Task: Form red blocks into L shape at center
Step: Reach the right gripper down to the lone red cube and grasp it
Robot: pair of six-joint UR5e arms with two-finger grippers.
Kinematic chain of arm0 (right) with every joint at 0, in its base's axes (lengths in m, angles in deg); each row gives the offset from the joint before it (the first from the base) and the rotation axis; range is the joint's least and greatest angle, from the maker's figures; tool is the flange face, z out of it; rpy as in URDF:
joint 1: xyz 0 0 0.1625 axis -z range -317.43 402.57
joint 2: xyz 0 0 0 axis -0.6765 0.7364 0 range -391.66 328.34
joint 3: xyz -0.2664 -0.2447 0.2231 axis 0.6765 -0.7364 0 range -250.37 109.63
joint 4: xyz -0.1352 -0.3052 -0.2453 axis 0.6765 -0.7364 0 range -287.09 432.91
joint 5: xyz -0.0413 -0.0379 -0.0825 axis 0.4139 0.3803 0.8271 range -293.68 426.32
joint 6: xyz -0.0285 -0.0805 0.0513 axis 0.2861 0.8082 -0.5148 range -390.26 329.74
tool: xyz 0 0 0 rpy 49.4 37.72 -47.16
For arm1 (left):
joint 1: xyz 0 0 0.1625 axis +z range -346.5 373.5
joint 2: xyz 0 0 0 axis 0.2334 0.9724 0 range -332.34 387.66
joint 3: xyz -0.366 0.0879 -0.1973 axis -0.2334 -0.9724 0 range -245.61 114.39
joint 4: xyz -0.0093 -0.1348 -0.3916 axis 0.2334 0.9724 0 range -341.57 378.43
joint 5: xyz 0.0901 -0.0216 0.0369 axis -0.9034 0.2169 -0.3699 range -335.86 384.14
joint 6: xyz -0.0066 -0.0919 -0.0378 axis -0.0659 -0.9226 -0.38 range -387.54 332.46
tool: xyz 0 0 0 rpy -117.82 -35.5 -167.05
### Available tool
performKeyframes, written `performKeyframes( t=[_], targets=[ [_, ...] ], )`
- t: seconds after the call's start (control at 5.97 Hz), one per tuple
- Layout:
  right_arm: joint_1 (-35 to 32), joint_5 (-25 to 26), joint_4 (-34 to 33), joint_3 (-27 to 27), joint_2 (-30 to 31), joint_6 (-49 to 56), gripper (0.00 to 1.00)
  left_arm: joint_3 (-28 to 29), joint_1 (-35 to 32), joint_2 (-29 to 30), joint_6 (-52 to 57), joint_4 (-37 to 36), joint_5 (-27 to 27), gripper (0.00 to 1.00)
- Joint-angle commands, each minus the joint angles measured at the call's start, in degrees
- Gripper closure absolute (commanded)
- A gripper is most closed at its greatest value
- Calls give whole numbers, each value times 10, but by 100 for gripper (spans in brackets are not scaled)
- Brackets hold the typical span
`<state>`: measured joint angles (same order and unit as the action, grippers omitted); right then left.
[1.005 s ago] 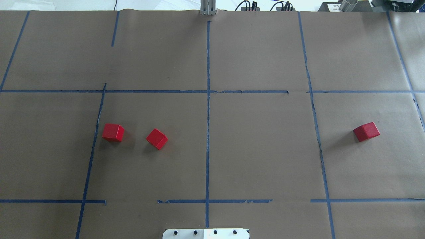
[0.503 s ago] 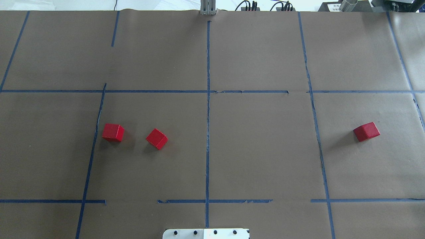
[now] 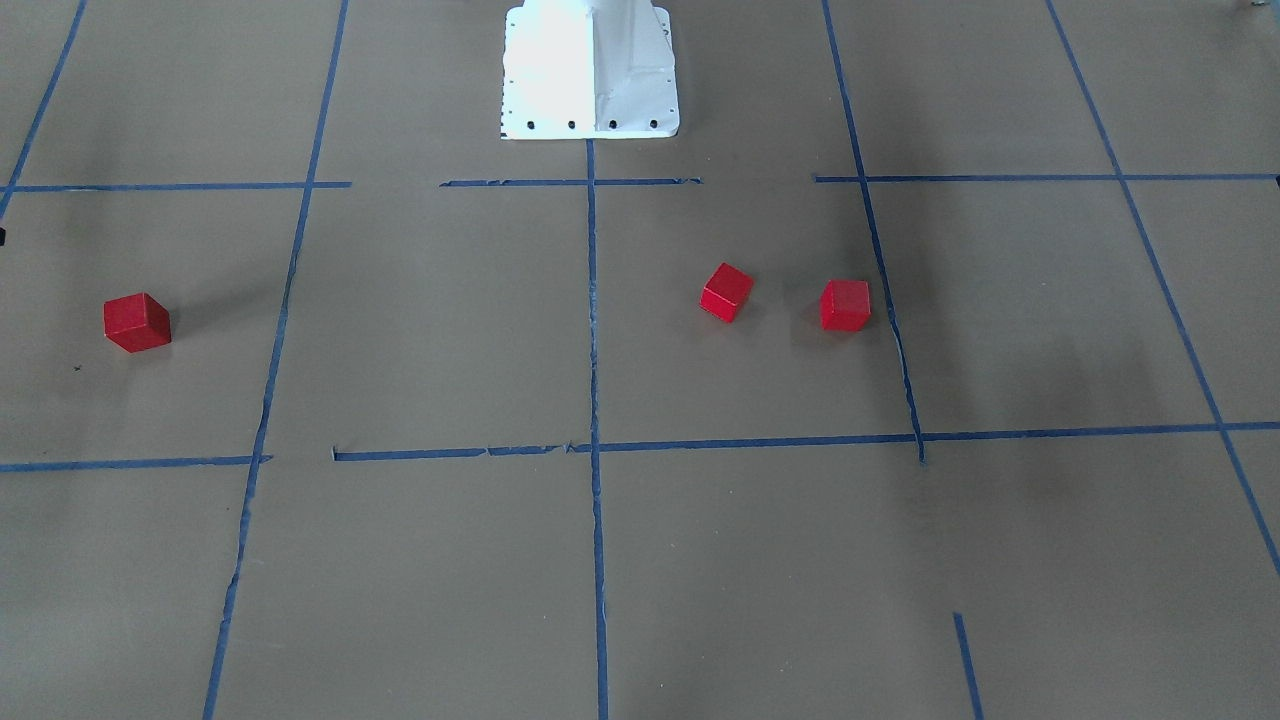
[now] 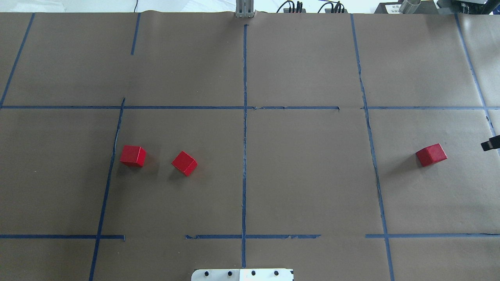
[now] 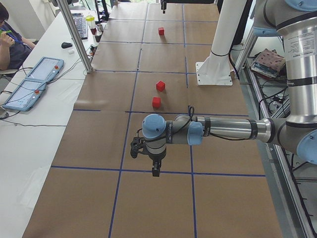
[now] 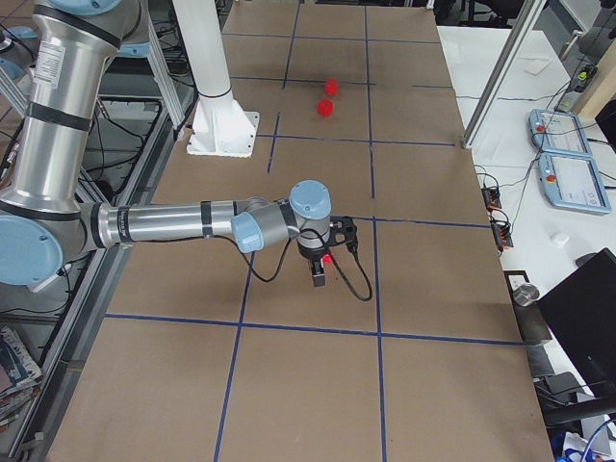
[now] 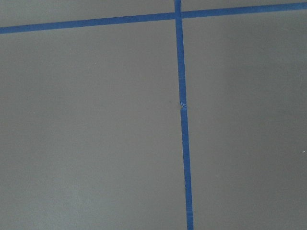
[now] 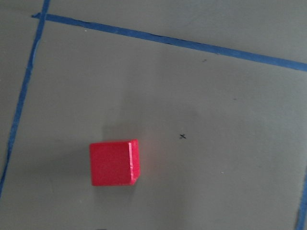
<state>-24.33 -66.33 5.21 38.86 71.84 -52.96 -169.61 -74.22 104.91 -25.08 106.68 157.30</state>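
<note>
Brown paper ruled with blue tape lines (image 4: 244, 156) covers the table. The right gripper (image 6: 319, 276) hangs low over the paper, and whether its fingers are spread or closed cannot be told. The first red block (image 4: 431, 154) sits near it, on its side toward the center (image 4: 304, 171). The left gripper (image 5: 155, 172) hangs over bare paper, its grip equally impossible to judge. The second red block (image 4: 133, 156) and third red block (image 4: 184, 163) lie well apart from it, between it and the center line, close together but not touching.
</note>
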Motion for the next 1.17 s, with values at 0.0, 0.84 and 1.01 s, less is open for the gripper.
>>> performKeyframes(
  t=[0.0,0.84,1.01],
  targets=[
    [105,64,39,-2,-34,-117,0,-1,0,0,0,0,0,0],
    [140,86,42,-91,-79,-93,0,-1,1,0,0,0,0,0],
    [142,86,42,-119,-94,-84,0,-1,1,0,0,0,0,0]
  ],
)
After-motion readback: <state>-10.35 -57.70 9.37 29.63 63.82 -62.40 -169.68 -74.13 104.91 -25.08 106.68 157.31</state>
